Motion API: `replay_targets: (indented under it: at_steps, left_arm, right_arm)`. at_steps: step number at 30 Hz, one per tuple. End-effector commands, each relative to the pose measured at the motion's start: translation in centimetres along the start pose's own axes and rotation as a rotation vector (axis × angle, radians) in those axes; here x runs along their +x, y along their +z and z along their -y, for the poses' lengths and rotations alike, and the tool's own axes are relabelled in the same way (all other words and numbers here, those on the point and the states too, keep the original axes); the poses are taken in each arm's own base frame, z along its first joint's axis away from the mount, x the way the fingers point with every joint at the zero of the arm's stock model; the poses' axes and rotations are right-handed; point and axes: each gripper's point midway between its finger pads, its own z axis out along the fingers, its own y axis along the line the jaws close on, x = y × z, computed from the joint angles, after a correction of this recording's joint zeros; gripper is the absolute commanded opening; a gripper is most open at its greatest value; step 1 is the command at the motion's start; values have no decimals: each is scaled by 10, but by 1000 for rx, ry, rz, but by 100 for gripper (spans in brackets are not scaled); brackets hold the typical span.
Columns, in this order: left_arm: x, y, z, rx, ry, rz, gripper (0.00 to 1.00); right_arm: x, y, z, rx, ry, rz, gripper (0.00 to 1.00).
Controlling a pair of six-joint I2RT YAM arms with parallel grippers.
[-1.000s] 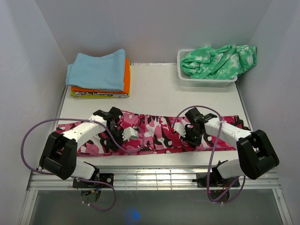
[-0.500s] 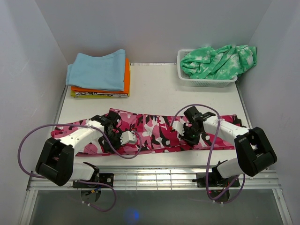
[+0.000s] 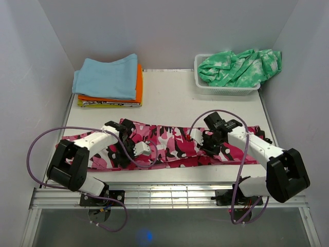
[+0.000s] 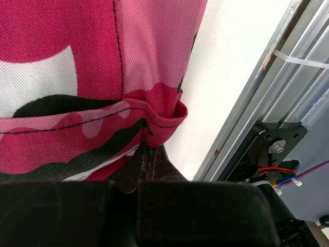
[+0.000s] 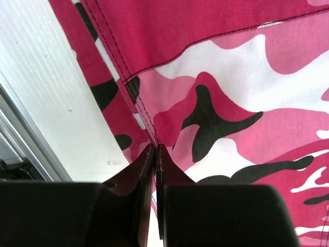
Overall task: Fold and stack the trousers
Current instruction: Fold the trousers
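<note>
The pink camouflage trousers [image 3: 169, 145] lie as a long strip across the near part of the table, left to right. My left gripper [image 3: 122, 152] is shut on a fold at their near hem [image 4: 154, 116], close to the table's front edge. My right gripper [image 3: 204, 145] is shut on a seamed edge of the trousers [image 5: 216, 103] right of the middle. In both wrist views the fingers meet with cloth pinched between them. The cloth under both arms is partly hidden.
A stack of folded clothes with light blue on top [image 3: 109, 77] sits at the back left. A white basket [image 3: 226, 88] with a green-and-white tie-dye garment [image 3: 240, 66] stands at the back right. The metal front rail [image 3: 169, 193] runs along the near edge.
Both grippers have stayed shut on the trousers and shifted slightly. The near edge of the cloth has bunched and moved a little between the arms.
</note>
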Motion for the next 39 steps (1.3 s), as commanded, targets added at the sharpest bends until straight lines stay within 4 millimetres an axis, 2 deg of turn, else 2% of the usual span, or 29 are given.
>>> replay_targets:
  at_steps: [1,4,8,9,10,12,13,15,16,17,19,20,22,23,28,33,38,39]
  left_arm:
    - [36,16,-10,-30,-5,-153,0]
    - [38,16,-10,-25,-8,-156,0]
    - [38,15,-11,-26,-4,-162,0]
    - [38,15,-12,-29,-3,-164,0]
    - [37,14,-14,-30,-2,-166,0]
    - [35,13,-16,-33,-1,-164,0]
    - [35,13,-17,-32,-3,-165,0]
    - [36,14,-17,-27,-7,-173,0]
    - [37,14,-18,-26,-12,-176,0]
    - [37,15,-18,-19,-20,-177,0]
    - [36,17,-18,-9,-40,-179,0]
    - [34,17,-19,-7,-46,-169,0]
    - [30,17,-19,2,-66,-161,0]
    - [28,17,-21,1,-70,-155,0]
    - [24,19,-21,20,-91,-145,0]
    - [23,23,-18,40,-113,-145,0]
    - [21,22,-20,38,-119,-139,0]
    - [21,22,-20,38,-119,-139,0]
  right_arm:
    - [33,-5,-22,-43,-15,-98,8]
    - [48,7,-34,-85,-7,-131,8]
    - [49,17,-37,-126,33,-142,10]
    - [48,17,-35,-127,44,-144,22]
    - [42,16,-30,-119,55,-139,29]
    - [38,8,-22,-106,100,-120,38]
    - [28,-1,-10,-71,107,-87,43]
    - [30,-18,4,-41,169,-56,53]
    - [31,-33,23,10,213,-30,54]
    - [34,-41,30,36,240,-25,54]
    - [45,-57,38,66,311,-35,52]
    - [58,-70,49,105,388,-27,51]
    - [77,-81,52,144,485,-35,46]
    - [102,-90,57,193,582,-62,45]
    - [177,-115,61,370,829,-142,45]
    - [212,-117,58,444,953,-201,41]
    - [240,-114,45,453,1005,-251,41]
    - [243,-113,43,452,1010,-257,44]
